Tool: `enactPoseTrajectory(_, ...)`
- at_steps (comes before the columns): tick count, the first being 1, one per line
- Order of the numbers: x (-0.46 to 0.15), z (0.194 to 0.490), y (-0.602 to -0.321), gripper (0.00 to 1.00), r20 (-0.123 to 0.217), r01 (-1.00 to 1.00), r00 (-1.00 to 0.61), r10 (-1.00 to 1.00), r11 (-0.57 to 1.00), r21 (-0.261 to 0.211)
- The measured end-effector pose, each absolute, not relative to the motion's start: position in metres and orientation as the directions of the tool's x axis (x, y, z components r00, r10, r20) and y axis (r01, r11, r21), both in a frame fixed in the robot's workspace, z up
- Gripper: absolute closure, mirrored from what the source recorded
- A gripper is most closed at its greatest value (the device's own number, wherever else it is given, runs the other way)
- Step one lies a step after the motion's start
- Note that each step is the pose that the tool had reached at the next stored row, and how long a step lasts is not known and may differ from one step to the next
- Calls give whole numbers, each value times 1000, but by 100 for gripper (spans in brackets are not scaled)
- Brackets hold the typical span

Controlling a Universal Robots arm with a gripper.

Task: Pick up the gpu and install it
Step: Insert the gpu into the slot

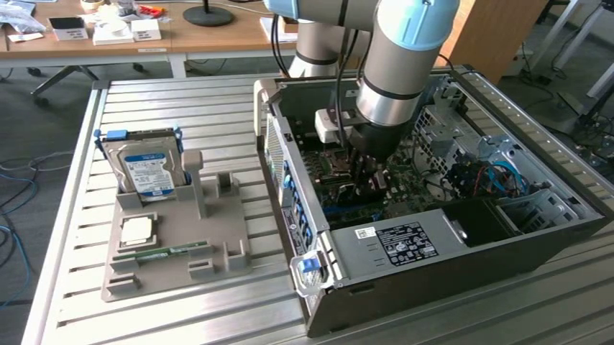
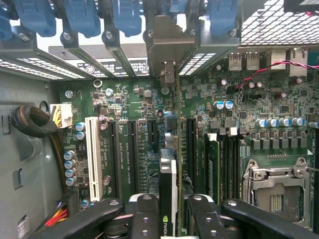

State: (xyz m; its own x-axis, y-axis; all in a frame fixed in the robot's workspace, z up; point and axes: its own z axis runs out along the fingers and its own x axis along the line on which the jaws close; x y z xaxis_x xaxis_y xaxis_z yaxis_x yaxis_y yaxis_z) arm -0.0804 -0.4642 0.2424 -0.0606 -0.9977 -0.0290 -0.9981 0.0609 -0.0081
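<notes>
The arm reaches down into the open computer case point(image 1: 537, 237), which lies on its side on the slatted metal tabletop point(image 1: 192, 108). The tool point(image 1: 369, 188) is low inside the case, just above the motherboard point(image 1: 422, 183).

In the wrist view the tool point(image 2: 172, 209) is pinching the gpu point(image 2: 168, 174) edge-on between its two black fingers point(image 2: 144, 214), one on either face of the card. The card stands upright on its long edge, its silver end bracket point(image 2: 164, 47) up against the row of rear slot openings with blue retaining clips point(image 2: 79, 17). The lower edge sits along one of the long black expansion slots point(image 2: 192, 149) on the motherboard point(image 2: 279, 114); whether it is fully seated or merely resting at the slot cannot be judged from this angle. A white slot point(image 2: 92, 157) lies well to one side, and the bare processor socket point(image 2: 276, 186) to the other.

At the exterior view's left, a grey parts holder point(image 1: 172, 244) sits on the tabletop, apart from the case. It carries a silver hard drive point(image 1: 144, 169) with a blue-white label, standing upright, a square processor point(image 1: 137, 230) lying flat, and a slim green memory stick point(image 1: 163, 251) beside it. The case's power supply point(image 1: 403, 241) with its label faces up near the front edge. A wooden desk point(image 1: 144, 32) with small items stands behind.
</notes>
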Motion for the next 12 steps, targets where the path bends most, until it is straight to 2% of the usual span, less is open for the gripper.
enactPoseTrajectory(12,-80,243,-464,73,-31,-998,-61,-998,61,-9)
